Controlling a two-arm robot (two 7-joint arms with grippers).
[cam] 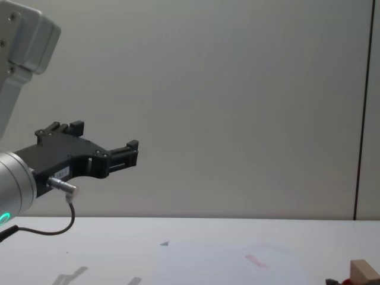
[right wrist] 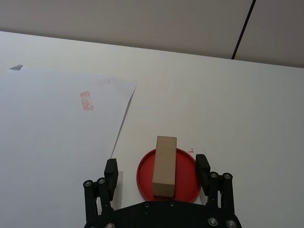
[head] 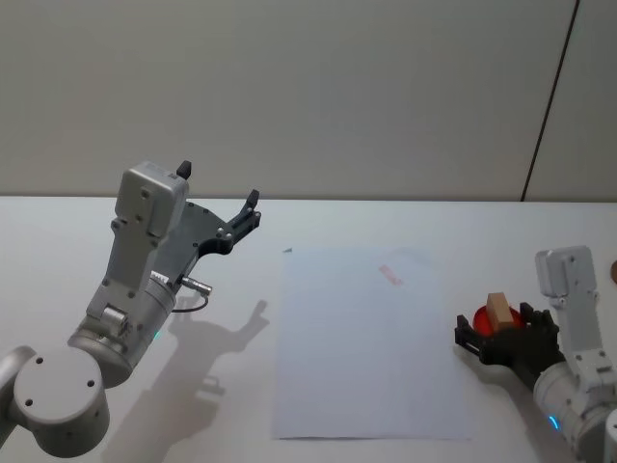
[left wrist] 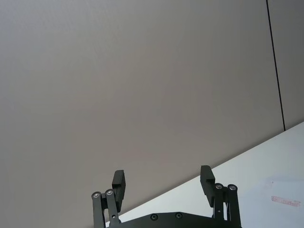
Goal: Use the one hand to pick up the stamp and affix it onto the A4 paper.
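Head view: the left pincer (head: 220,185) hangs raised above the left of the white bench (head: 77,241), its fingers spread wide and holding nothing. At lower right, the right pincer (head: 496,328) sits low on the bench, its fingers parted around the stamp (head: 497,311). The stamp is a tan block lying flat on a red disc (head: 481,319), just beside the right edge of the A4 paper (head: 366,357). A pink ink mark (head: 390,275) shows near the sheet's far right corner.

Left wrist view: the left pincer (left wrist: 162,183) gapes open against the grey wall, with the ink mark (left wrist: 285,201) well off on the bench.

Right wrist view: the right pincer (right wrist: 156,167) stands open, one finger on either side of the red disc (right wrist: 145,178) and neither touching the stamp (right wrist: 165,164). The A4 paper (right wrist: 57,142) lies beside it, bearing the ink mark (right wrist: 86,100).

Chest view: the left pincer (cam: 107,139) is held high over the bench. The stamp (cam: 363,272) peeks in at the lower right corner, right of the A4 paper (cam: 225,261).
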